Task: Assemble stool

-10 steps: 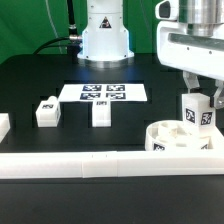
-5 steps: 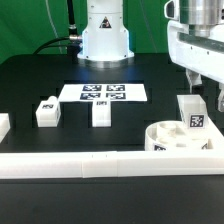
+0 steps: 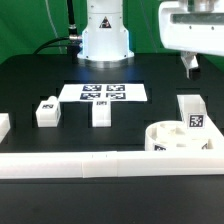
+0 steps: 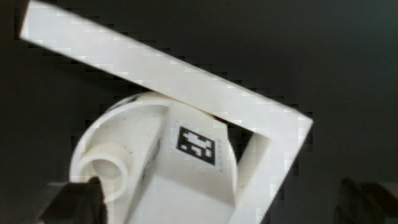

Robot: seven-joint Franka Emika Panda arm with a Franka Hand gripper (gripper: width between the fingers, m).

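Found gripper (image 3: pixel 203 68) spread open and empty, hanging clear above the seat (image 3: pixel 160 141). Saw one leg (image 3: pixel 191 114) lying slanted across the seat below the gripper, touched by neither finger. Not fully seated. Noted near loose leg (image 3: pixel 100 114) and far loose leg (image 3: pixel 46 112) on the tabletop (image 3: pixel 30 80), well apart from the gripper, toward the exterior view's left. Judged step in hand: go back for the slanted leg and grasp it. Advised rising straight before traversing, to avoid nudging the leg. Then descending square over the slanted leg, fingers across its flat sides.
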